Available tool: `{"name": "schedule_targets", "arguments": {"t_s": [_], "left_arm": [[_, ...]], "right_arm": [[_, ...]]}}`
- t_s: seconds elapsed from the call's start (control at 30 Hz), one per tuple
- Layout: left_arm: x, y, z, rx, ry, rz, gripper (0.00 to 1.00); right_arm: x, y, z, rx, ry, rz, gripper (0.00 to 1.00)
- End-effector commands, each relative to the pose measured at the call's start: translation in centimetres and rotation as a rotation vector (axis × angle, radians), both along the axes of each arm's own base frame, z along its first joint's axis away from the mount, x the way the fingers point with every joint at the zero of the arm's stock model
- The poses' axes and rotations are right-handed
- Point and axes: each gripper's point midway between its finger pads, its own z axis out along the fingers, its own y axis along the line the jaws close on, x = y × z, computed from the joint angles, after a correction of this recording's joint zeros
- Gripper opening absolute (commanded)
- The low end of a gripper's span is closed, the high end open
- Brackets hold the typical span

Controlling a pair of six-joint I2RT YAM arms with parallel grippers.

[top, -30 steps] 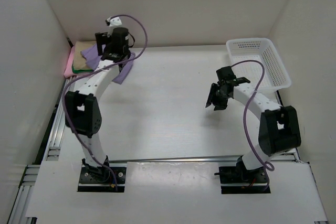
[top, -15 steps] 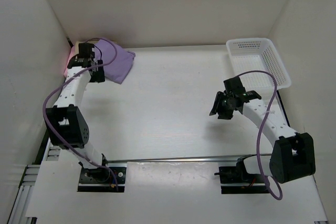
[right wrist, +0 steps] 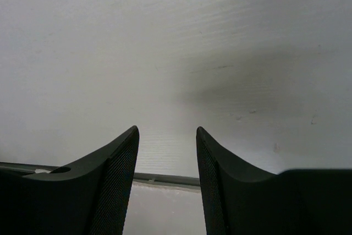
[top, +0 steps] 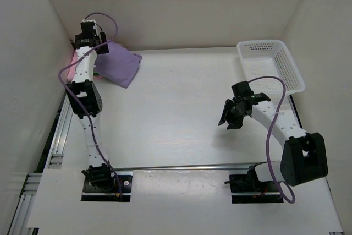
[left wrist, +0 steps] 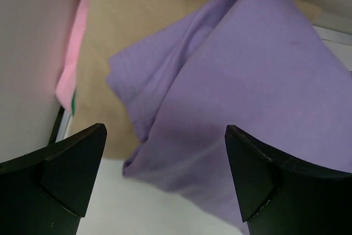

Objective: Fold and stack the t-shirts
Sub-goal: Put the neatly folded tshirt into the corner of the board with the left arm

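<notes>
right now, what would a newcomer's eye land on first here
The lavender purple cloth shirt, lying loosely folded atop a tan cloth shirt in the far-left corner, with the left arm's jaws open wide above it. Then the white plastic mesh basket at far right.

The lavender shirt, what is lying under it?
The lavender shirt lies partly on a tan shirt. A pink shirt edge and a dark green sliver peek out at the left. Their other parts are covered.

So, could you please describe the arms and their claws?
The left arm and right arm have white links, black joint housings and a looping purple cable each. The left claw and right claw are black, with two wedge-shaped fingers.
</notes>
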Motion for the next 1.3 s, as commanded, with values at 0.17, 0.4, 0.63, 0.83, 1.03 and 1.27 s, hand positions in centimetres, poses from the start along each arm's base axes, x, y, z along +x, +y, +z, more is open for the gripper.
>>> {"name": "schedule_targets", "arguments": {"t_s": [0.17,0.4,0.63,0.83,1.03,1.27], "left_arm": [[5.9,2.6,0.1,-0.054,-0.216,-0.069,1.0],[6.0,2.2,-1.9,-0.145,-0.203,-0.168,1.0],[6.6,2.4,-2.9,-0.158,-0.218,-0.19,1.0],[6.4,1.3,-4.3,-0.183,-0.189,-0.216,1.0],[4.6,-0.3,-7.8,-0.212,-0.091,-0.216,0.62],[3.3,-1.5,-8.3,-0.213,-0.042,-0.212,0.31]], "right_arm": [[-0.5,-1.0,1.7,-0.097,0.076,-0.001,0.51],[0.3,-1.1,1.8,-0.16,0.112,0.009,0.52],[0.2,0.7,1.2,-0.221,0.144,0.121,0.52],[0.4,1.7,1.0,-0.244,0.147,0.175,0.52],[0.6,1.8,1.3,-0.24,0.139,0.175,0.52],[1.0,2.1,1.3,-0.233,0.121,0.173,0.52]]}}
